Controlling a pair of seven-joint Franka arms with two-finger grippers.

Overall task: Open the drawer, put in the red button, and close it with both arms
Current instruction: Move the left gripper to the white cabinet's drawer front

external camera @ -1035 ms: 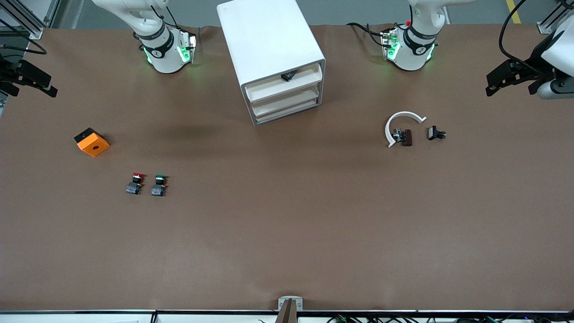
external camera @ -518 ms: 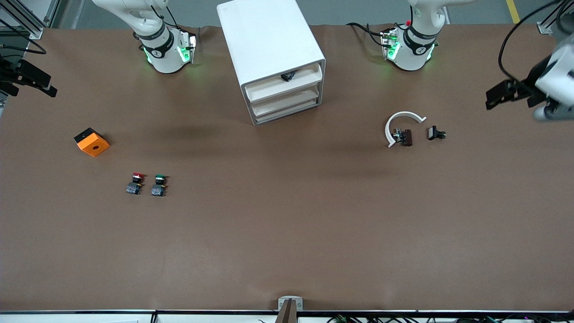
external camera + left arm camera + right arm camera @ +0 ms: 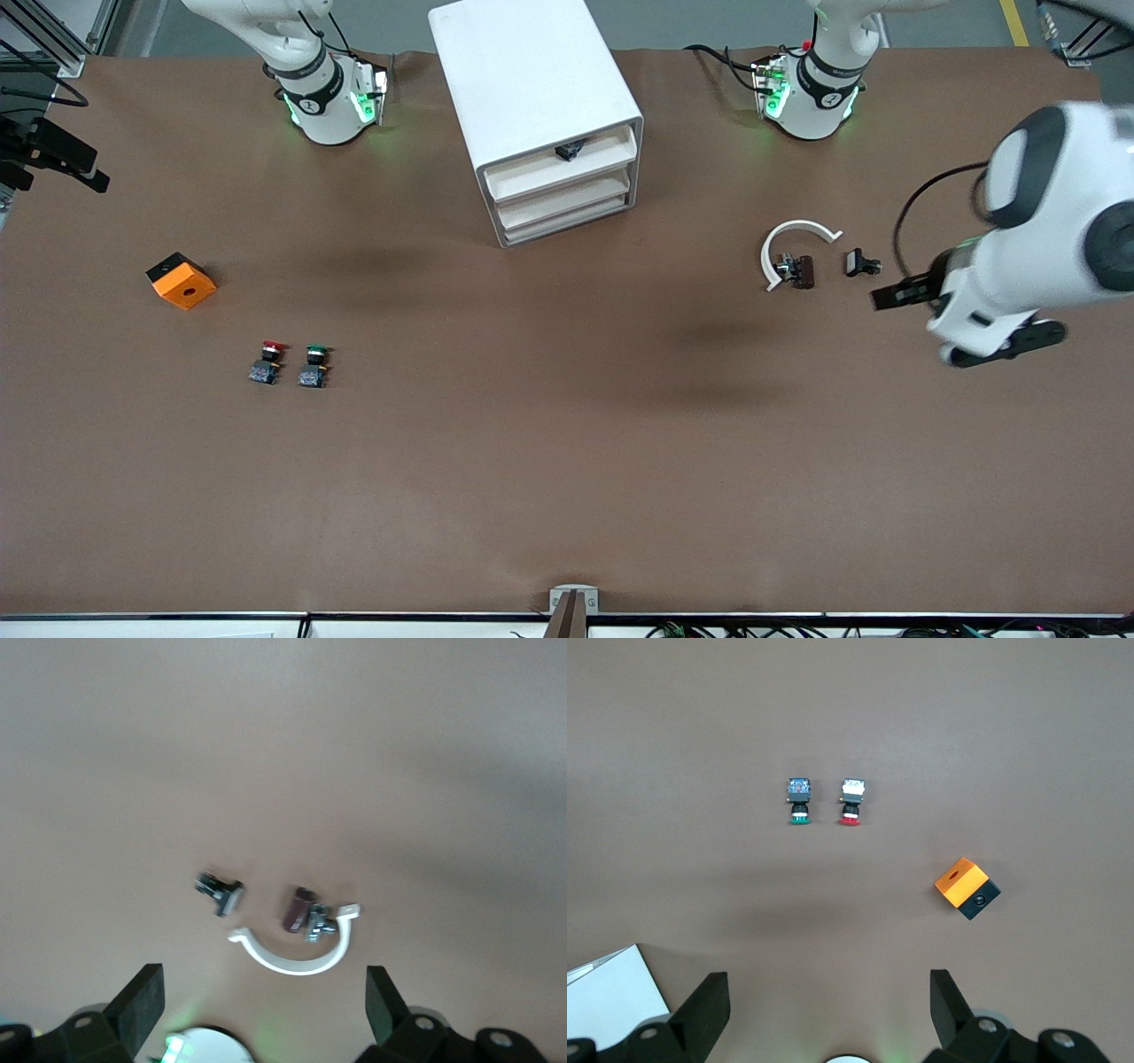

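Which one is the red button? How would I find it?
Start at the orange cube toward the right arm's end of the table. Nearer the front camera stand two tiny twin buttons. The red button has the red cap; its neighbour is green.

A brown table [image 3: 567, 461] fills the frame; grey floor [image 3: 700, 22] shows along the top edge, with a yellow floor line [image 3: 1014, 22] at upper right
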